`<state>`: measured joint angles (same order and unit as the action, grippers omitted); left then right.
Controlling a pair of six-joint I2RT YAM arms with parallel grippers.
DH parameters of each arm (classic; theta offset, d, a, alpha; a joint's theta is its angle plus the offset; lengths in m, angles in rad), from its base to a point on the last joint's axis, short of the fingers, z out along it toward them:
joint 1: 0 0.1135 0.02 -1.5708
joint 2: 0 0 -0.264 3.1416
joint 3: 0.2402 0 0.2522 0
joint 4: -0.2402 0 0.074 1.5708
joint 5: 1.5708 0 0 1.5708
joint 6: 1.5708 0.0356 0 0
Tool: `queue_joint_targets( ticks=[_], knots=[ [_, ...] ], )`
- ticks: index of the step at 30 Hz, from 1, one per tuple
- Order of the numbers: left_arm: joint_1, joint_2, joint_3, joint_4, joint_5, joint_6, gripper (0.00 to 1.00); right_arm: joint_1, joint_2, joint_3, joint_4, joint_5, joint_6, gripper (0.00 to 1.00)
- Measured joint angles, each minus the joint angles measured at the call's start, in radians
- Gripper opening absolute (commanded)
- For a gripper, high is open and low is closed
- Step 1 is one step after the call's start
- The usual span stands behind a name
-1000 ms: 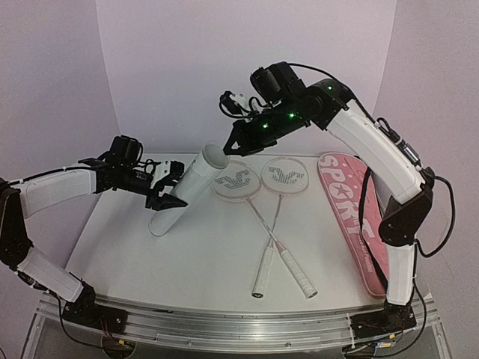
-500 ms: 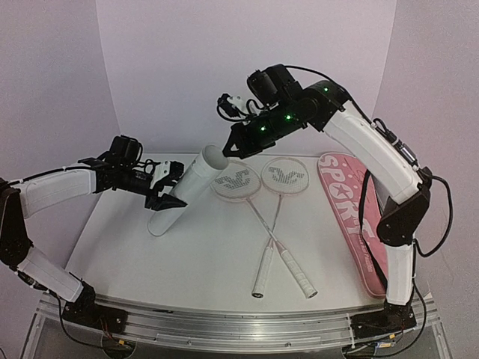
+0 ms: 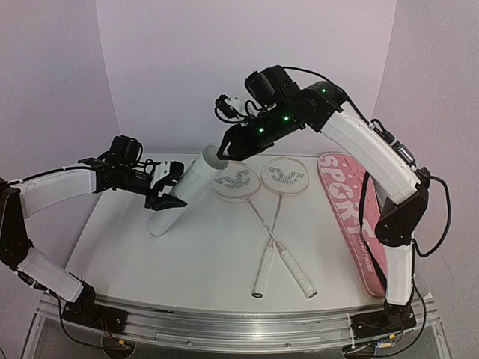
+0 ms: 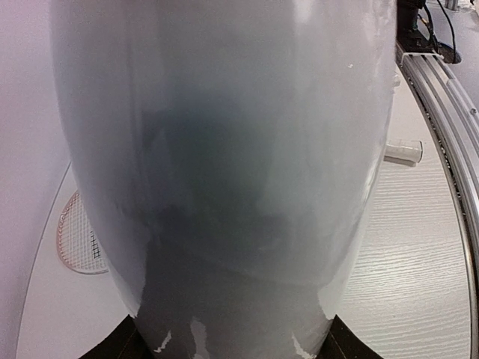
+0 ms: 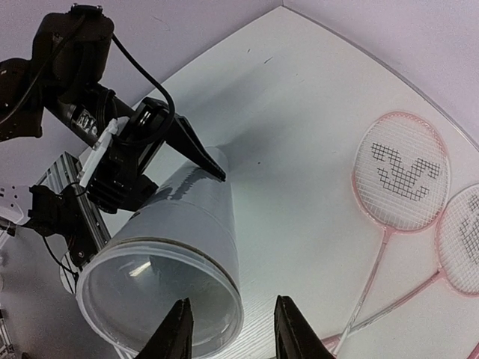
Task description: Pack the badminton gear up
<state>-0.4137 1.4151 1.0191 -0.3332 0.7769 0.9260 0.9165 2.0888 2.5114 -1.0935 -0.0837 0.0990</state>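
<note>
left gripper (image 3: 168,188) clamps the tilted white plastic tube (image 3: 197,173); right gripper (image 5: 233,330), parted and empty, should centre over its mouth.

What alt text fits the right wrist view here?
The open mouth of a tilted white tube fills the lower left, held by the left tool, with the right tool open at its rim. Two rackets lie crossed on the white table at right.
</note>
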Motion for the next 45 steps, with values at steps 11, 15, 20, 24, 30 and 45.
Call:
queue_joint_targets(
  ticks=[11,15,20,24,30,45],
  knots=[
    [0.000,0.000,0.000,0.000,0.001,0.000,0.26,0.001,0.000,0.002,0.008,0.032,-0.008,0.55],
    [0.000,0.000,0.000,0.000,0.003,-0.001,0.26,0.001,-0.001,0.002,0.017,0.039,-0.011,0.56],
    [0.000,0.000,0.000,0.000,0.007,-0.002,0.26,0.001,-0.014,0.002,0.038,0.044,-0.014,0.54],
    [0.000,0.000,0.000,0.000,0.008,-0.003,0.26,0.001,-0.043,0.000,0.059,0.045,-0.020,0.08],
    [0.000,0.000,0.000,0.001,0.009,-0.008,0.26,0.001,-0.141,-0.103,0.170,-0.047,-0.006,0.00],
    [0.000,0.000,0.000,0.001,0.009,-0.010,0.26,0.002,-0.117,-0.117,0.228,-0.170,0.031,0.00]
  ],
)
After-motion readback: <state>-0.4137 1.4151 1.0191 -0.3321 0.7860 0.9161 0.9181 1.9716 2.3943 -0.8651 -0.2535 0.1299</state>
